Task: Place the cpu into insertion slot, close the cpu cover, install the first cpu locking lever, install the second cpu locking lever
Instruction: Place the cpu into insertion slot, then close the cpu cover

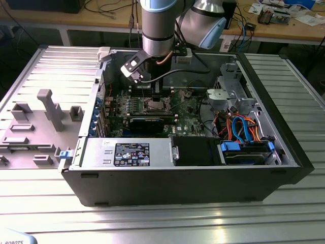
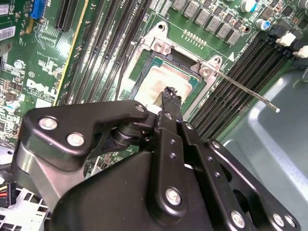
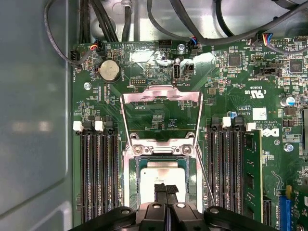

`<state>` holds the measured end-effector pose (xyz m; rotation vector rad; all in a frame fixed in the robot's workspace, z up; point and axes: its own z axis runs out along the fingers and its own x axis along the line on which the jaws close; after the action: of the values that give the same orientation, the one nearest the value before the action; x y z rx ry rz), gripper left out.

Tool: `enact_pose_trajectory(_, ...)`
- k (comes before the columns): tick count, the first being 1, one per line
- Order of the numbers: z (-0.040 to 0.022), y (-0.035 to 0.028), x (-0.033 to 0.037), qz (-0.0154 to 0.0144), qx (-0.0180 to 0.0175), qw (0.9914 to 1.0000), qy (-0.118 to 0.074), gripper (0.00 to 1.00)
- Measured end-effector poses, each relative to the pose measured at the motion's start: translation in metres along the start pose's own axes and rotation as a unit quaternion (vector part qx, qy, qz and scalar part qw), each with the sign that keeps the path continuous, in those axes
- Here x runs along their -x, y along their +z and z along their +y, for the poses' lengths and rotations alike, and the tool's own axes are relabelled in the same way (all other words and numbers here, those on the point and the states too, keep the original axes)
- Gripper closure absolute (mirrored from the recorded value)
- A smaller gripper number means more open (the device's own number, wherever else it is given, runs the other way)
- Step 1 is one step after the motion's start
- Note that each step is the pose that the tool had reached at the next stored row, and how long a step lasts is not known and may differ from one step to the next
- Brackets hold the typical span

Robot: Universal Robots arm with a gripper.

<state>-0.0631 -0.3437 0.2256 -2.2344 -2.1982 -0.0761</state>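
The cpu (image 3: pixel 161 174) lies flat in the insertion slot (image 3: pixel 130 178), its dull silver top showing in both wrist views (image 2: pixel 161 79). My gripper (image 3: pixel 166 188) hangs right over the chip, its two black fingertips (image 2: pixel 169 95) pressed together, with nothing visible between them. The cpu cover (image 3: pixel 161 90) is swung open, its windowed frame lying back beyond the slot. A thin locking lever (image 2: pixel 245 91) sticks out unlatched beside the slot, also a wire (image 3: pixel 206 179) along its edge. In the exterior view the gripper (image 1: pixel 155 95) reaches down into the open computer case above the slot (image 1: pixel 155 105).
Long black memory slots (image 3: pixel 98 178) flank the socket on both sides, one holding a green module (image 3: pixel 252 173). Black cables (image 3: pixel 159 19) cross the board's far edge. The grey case wall (image 3: pixel 33 120) stands close. A drive cage (image 1: pixel 236 91) and a power supply (image 1: pixel 127 152) fill the case.
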Motion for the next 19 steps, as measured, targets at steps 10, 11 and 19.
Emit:
enact_pose_trajectory(10,0.0,0.0,0.0,0.0,-0.0007,1.0,0.0,0.89)
enact_pose_trajectory(11,0.0,0.0,0.0,0.0,-0.0007,1.0,0.0,0.89)
enact_pose_trajectory(19,0.0003,-0.0049,-0.0002,-0.0001,-0.0007,1.0,0.0,0.89)
